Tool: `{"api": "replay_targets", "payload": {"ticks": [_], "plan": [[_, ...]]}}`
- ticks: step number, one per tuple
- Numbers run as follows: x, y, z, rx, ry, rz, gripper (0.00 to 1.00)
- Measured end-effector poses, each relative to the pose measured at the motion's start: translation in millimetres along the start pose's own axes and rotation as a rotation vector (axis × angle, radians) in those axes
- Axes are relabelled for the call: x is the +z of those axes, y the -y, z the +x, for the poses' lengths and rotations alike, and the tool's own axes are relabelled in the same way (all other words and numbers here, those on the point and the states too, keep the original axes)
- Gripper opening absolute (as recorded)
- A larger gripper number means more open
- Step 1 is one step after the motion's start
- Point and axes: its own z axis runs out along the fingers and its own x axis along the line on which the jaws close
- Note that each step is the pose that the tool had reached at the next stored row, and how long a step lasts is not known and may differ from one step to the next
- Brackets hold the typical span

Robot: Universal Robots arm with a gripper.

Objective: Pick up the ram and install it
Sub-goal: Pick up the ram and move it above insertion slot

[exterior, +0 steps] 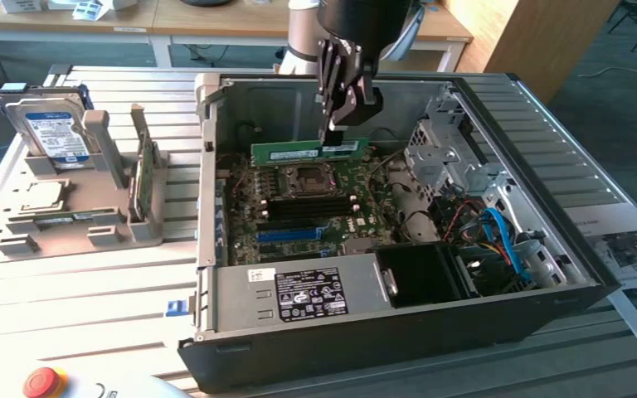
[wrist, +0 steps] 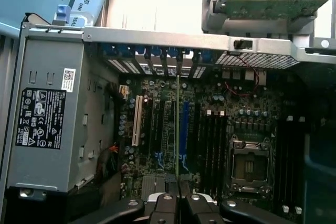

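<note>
The gripper (exterior: 337, 133) is clamped on the ram (exterior: 305, 151) by its upper edge (the wrist view sees the stick edge-on). The ram hangs level inside the open computer case (exterior: 584, 274), over the motherboard (exterior: 296, 217) near the CPU socket (exterior: 309, 177). There is free space between its ends, the case wall and the drive cage (exterior: 443, 157).

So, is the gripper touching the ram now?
Touching. The exterior view shows the gripper clamped on the top edge of the ram; in the wrist view the stick runs edge-on from between its jaws.
</note>
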Motion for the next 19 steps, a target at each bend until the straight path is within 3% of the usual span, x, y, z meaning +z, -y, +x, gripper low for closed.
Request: {"api": "replay_targets", "payload": {"ticks": [4,6,7,12,17,19], "plan": [[0.2,-1.2,-0.9,0.003,-0.0085,0.0444,0.12],[0.2,-1.8,-1.2,0.004,-0.0109,0.0617,0.12],[0.2,-2.0,-1.3,0.004,-0.0113,0.0652,0.12],[0.1,-1.9,-1.2,0.004,-0.0113,0.0658,0.12],[0.1,-2.0,-1.2,0.004,0.0057,0.0750,0.12],[0.2,-2.0,-1.2,0.005,0.0076,0.0753,0.12]]}}
